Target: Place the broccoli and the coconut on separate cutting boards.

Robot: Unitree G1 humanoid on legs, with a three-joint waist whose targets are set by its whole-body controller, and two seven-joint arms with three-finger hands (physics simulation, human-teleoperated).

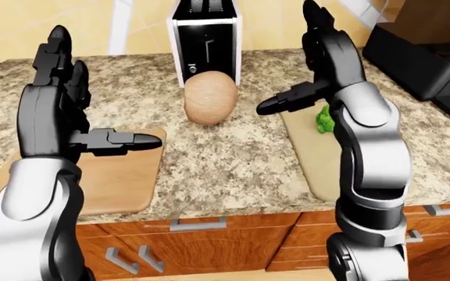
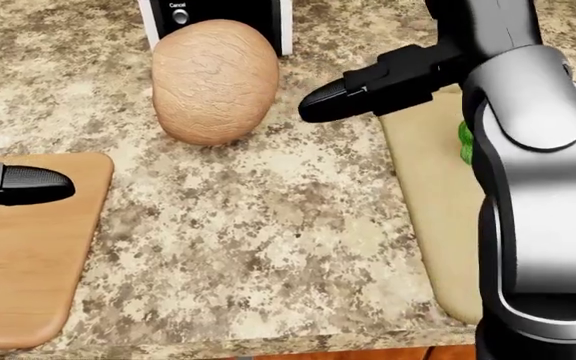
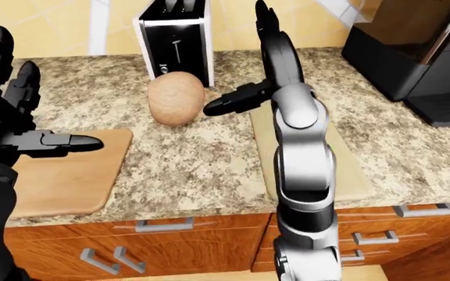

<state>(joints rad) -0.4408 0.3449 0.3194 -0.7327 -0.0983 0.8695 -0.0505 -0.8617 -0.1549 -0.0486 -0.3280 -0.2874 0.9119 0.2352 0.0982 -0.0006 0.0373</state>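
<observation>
Speckled granite tabletop [image 1: 225,158], tan and brown, over wooden cabinet fronts with metal drawer handles [image 1: 198,223]. Yellow tiled wall at top of left-eye view. Toaster [image 1: 205,41], black and white, upright against the wall; dark appliance [image 1: 428,52] at far right. Two cutting boards flat on the tabletop, well apart: reddish-brown cutting board [image 1: 120,175] at left, paler cutting board [image 1: 322,158] at right. Coconut [image 2: 214,81], large, pale brown, egg-shaped, resting on bare granite between the boards, just below the toaster in head view, on neither board. Broccoli [image 1: 324,119] on the paler board, mostly hidden behind the right forearm; only a green sliver visible. Right hand [image 1: 311,64] raised above the tabletop, fingers spread wide and upright, thumb [image 2: 353,94] jutting left toward the coconut, tip near its right side but apart, nothing held. Left hand [image 1: 69,111] likewise wide, fingers pointing up, thumb out to the right over the far edge of the reddish-brown board, empty, well left of the coconut.
</observation>
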